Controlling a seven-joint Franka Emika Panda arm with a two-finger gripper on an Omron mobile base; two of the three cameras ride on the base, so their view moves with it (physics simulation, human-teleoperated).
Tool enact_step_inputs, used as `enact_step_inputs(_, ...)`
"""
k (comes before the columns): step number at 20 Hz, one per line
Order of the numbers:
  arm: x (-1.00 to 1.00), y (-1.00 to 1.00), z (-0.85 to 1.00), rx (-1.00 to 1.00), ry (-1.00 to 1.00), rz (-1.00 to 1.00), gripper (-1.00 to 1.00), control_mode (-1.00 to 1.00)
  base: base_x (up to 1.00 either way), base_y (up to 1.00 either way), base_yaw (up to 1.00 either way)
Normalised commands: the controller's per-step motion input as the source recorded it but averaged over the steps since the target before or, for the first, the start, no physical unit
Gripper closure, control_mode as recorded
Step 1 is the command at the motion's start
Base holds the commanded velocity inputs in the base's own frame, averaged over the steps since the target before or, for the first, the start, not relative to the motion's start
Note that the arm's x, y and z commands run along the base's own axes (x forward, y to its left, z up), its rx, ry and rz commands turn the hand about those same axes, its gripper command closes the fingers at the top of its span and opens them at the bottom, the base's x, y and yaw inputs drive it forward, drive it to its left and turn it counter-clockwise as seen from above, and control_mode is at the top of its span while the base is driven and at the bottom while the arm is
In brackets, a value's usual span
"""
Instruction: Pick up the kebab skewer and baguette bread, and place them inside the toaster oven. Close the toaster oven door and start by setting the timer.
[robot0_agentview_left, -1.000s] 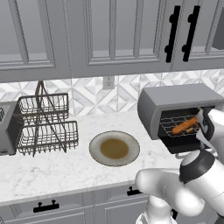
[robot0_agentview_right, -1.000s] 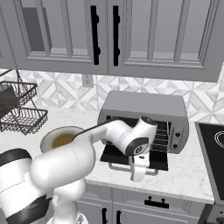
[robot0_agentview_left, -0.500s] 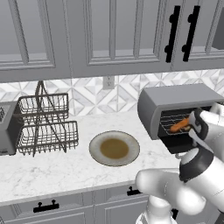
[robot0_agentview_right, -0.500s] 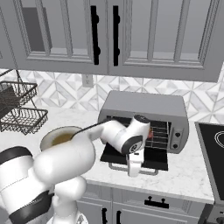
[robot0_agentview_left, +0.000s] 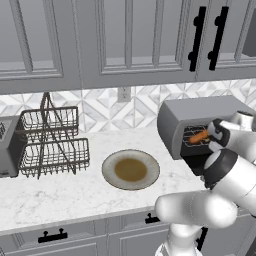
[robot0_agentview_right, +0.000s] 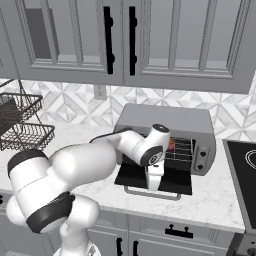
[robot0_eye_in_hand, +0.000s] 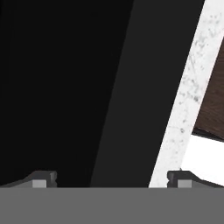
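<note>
Jaws spread and seemingly empty, having released the baguette bread (robot0_agentview_left: 199, 136) on the rack inside the toaster oven (robot0_agentview_right: 165, 118), whose door (robot0_agentview_right: 135, 176) hangs open.

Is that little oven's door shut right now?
No, the toaster oven door lies folded down flat on the counter in front of the toaster oven, leaving its wire rack exposed.

The toaster oven (robot0_agentview_left: 200, 120) stands open at the right of the marble counter (robot0_agentview_left: 60, 192), with the orange-tan baguette bread (robot0_agentview_left: 199, 136) lying on its wire rack. The robot's white arm (robot0_agentview_left: 227, 165) crosses in front of the oven's lower part. A round plate (robot0_agentview_left: 131, 170) sits mid-counter, between the oven and a wire dish rack (robot0_agentview_left: 52, 137); a grey slot toaster (robot0_agentview_left: 7, 147) stands at the far left.
</note>
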Motion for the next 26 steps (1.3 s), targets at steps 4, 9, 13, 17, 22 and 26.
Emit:
enact_step_inputs(4,0.12,0.00,-0.07,0.00,-0.03,0.00,-1.00,-1.00,0.00,0.00,0.00)
enact_step_inputs(9,0.24,0.00,0.00,0.00,-0.09,0.00,-1.00,-1.00,0.00,0.00,0.00)
enact_step_inputs(13,0.45,0.09,0.00,0.00,-0.09,0.00,-1.00,-1.00,0.00,0.00,0.00)
enact_step_inputs(17,0.28,0.03,-0.06,0.00,-0.07,0.00,-1.00,-1.00,0.00,0.00,0.00)
enact_step_inputs(22,-0.04,0.00,-0.07,0.00,-0.09,0.00,-1.00,-1.00,0.00,0.00,0.00)
enact_step_inputs(26,-0.78,0.00,0.05,0.00,-0.06,0.02,-1.00,-1.00,0.00,0.00,0.00)
